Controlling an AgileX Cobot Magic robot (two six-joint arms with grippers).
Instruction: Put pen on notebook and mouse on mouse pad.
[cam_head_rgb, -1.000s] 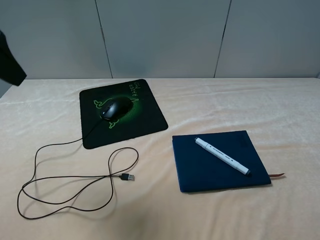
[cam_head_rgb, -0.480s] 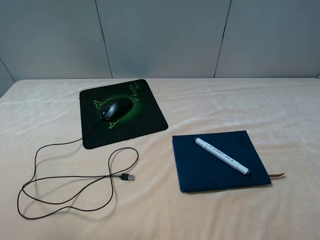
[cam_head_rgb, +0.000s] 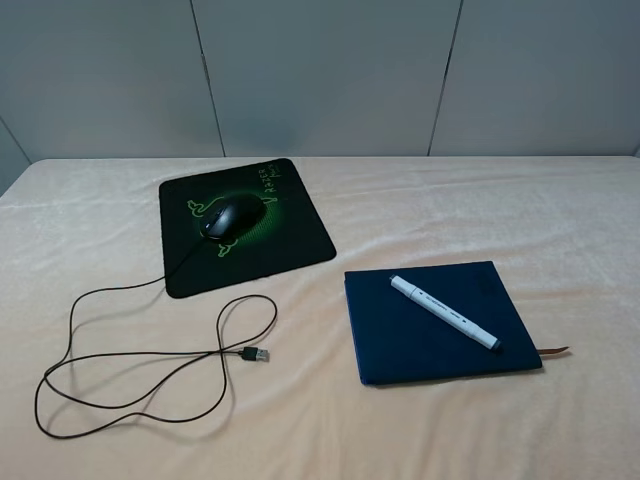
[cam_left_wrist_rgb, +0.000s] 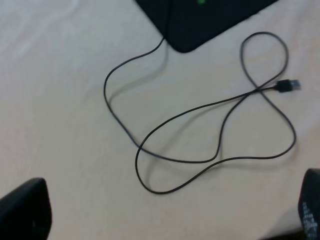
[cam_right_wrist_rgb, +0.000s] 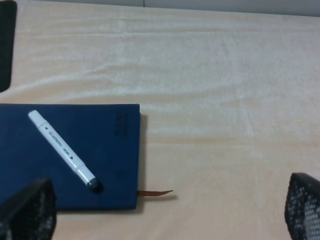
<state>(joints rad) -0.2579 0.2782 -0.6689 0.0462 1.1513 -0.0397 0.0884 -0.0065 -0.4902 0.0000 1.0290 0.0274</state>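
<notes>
Two grippers are hanging wide open over my worktable (cam_head_rgb: 420, 200), each holding nothing, and both are out of the high camera's sight. I am seeing the left gripper (cam_left_wrist_rgb: 165, 220) only as two dark fingertips (cam_left_wrist_rgb: 25, 210) at the edge of its wrist view, spread far apart, with the mouse cable (cam_left_wrist_rgb: 200, 130) lying in loose loops on the cloth ahead of it and the USB plug (cam_left_wrist_rgb: 287, 86) resting beyond them. Further ahead, a corner of the mouse pad (cam_left_wrist_rgb: 200, 20) is showing. The mouse (cam_head_rgb: 232, 217) is sitting on the mouse pad (cam_head_rgb: 290, 240), over the green emblem, well away from either gripper. I am watching the right gripper (cam_right_wrist_rgb: 167, 215) the same way, its mesh-padded fingertips (cam_right_wrist_rgb: 27, 212) standing wide. The notebook (cam_right_wrist_rgb: 115, 165) is lying just ahead of one fingertip, the pen (cam_right_wrist_rgb: 62, 150) resting diagonally on its cover, the brown ribbon (cam_right_wrist_rgb: 156, 193) poking out from its near corner.
</notes>
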